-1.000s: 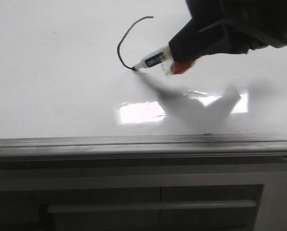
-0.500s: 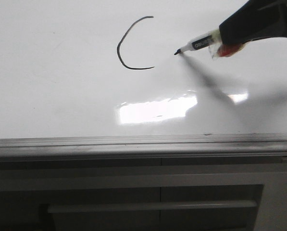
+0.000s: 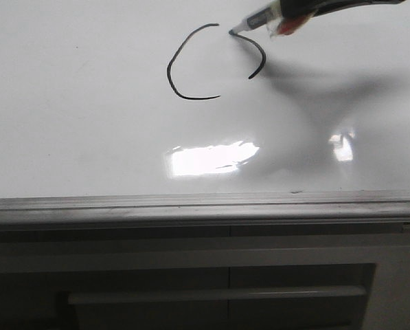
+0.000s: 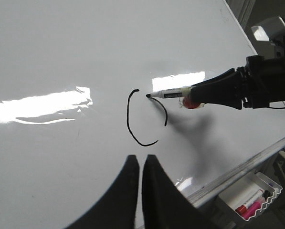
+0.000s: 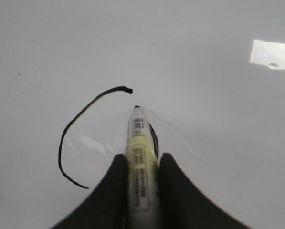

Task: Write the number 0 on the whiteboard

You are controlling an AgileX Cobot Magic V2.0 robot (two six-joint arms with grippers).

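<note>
The right pincer (image 5: 141, 164) is clamped on a marker (image 5: 140, 157); you can see both fingers pressed against the barrel in the right wrist view. The marker tip sits on the whiteboard (image 3: 88, 137) at the upper right of the number 0 (image 3: 191, 65), just beside the free top end of the left-hand stroke. The number 0 is incomplete: you will find a C-shaped left arc and a shorter right arc running down from the marker tip, with a gap between them at the lower right and a small gap at the top. The left pincer (image 4: 140, 164) is apart from the number 0, hanging above the bare board with its fingers nearly touching and nothing held. A bright rectangular reflection (image 3: 211, 158) lies on the board between the number 0 and the grey edge strip (image 3: 205, 204). Beyond that strip, the left wrist view shows a tray (image 4: 249, 200) holding spare markers (image 4: 249, 207).
</note>
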